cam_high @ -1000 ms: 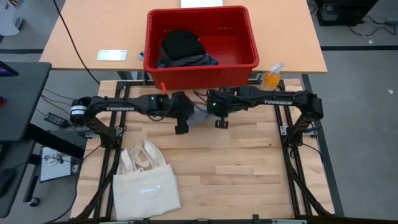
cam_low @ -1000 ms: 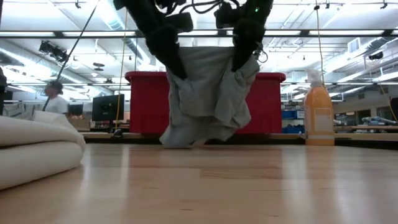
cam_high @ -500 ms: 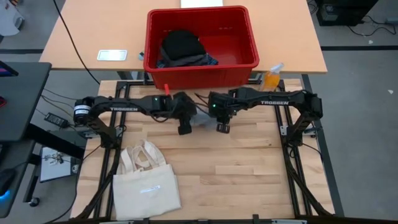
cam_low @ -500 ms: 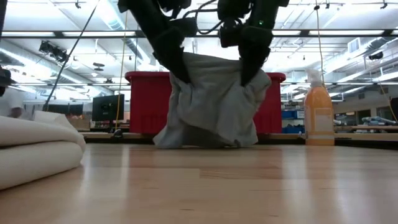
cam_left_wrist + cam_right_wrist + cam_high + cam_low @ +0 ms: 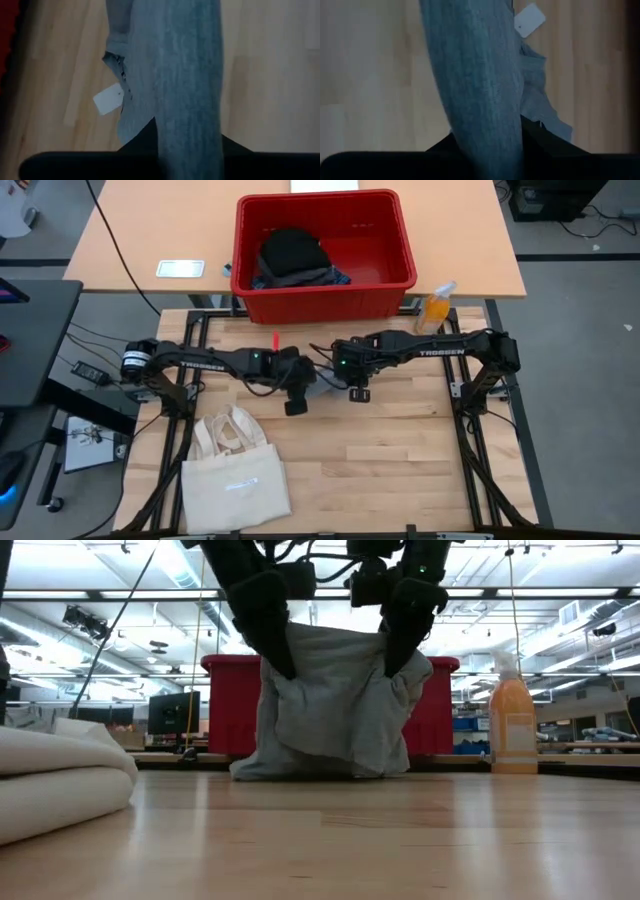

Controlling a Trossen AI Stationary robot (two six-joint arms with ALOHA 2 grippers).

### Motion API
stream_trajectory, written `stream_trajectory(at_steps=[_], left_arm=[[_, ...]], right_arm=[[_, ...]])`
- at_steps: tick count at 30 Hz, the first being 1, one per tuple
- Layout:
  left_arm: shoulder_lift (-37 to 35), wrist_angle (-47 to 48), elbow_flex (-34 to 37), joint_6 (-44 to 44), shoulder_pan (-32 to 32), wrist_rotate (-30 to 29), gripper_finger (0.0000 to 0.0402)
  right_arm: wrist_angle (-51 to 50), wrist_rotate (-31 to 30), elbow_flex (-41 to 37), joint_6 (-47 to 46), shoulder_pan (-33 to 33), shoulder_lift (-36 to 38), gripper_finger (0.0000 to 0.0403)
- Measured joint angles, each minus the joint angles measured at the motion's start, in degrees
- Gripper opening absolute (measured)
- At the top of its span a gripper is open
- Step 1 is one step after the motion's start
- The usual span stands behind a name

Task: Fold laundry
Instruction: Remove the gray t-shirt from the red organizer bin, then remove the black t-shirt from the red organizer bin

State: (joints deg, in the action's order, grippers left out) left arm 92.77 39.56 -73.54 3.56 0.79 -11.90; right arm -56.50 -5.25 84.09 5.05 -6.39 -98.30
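You have both arms meeting at the centre of the high view, just below the red bin [image 5: 325, 255]. The left gripper [image 5: 295, 402] and the right gripper [image 5: 357, 391] each pinch an upper corner of the light grey top [image 5: 335, 705], narrow on the cloth. In the low view the top hangs between them in the middle of the frame, its lower edge bunched and resting on the tabletop [image 5: 350, 840], with the red bin behind it.

In the left wrist view the grey fabric [image 5: 185, 75] runs up from the gripper through the centre of the frame, and a small white tag [image 5: 108, 99] shows at its edge, left of centre. The right wrist view shows the same: cloth through the middle, the tag in the upper right.

The rest of the laundry lies inside the red bin at the top centre of the high view: a black piece [image 5: 292, 250] on top, with a bluish piece [image 5: 325, 277] under it.

A cream tote bag [image 5: 233, 475] lies flat at the lower left of the tabletop. An orange bottle [image 5: 436, 304] stands just right of the bin.
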Motion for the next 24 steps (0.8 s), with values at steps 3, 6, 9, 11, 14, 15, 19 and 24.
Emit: stream_trajectory(at_steps=[3,6,9,11,14,15,19,24], left_arm=[[-0.07,0.03,0.00,2.83,-2.05,0.36,0.0108],[-0.22,-0.38,0.00,5.34,-4.10,3.85,0.0155],[-0.24,-0.70,0.00,8.06,-5.96,8.63,0.0203],[-0.24,-0.79,0.00,10.41,-6.88,11.54,0.0233],[-0.70,-0.74,0.02,13.49,-7.52,15.09,0.0265],[-1.02,-0.83,0.02,14.37,-7.56,15.61,0.0272],[-1.49,-1.99,0.02,16.64,-7.56,14.31,0.0280],[-1.55,-14.92,5.25,18.28,-9.22,9.34,0.0271]], right_arm=[[-0.17,3.18,-0.01,0.81,0.13,0.00,0.0163],[-1.63,5.71,0.00,1.11,0.88,0.00,0.0213],[-4.59,6.18,0.00,0.97,1.80,0.00,0.0260],[-7.22,6.33,0.00,0.93,2.31,0.00,0.0286],[-11.33,6.37,0.00,-0.78,3.05,0.02,0.0315],[-12.76,6.41,0.00,-1.65,3.30,0.17,0.0322],[-13.65,9.67,-0.34,-6.57,4.14,1.46,0.0332],[-0.87,10.30,-6.70,-12.87,6.24,6.54,0.0319]])
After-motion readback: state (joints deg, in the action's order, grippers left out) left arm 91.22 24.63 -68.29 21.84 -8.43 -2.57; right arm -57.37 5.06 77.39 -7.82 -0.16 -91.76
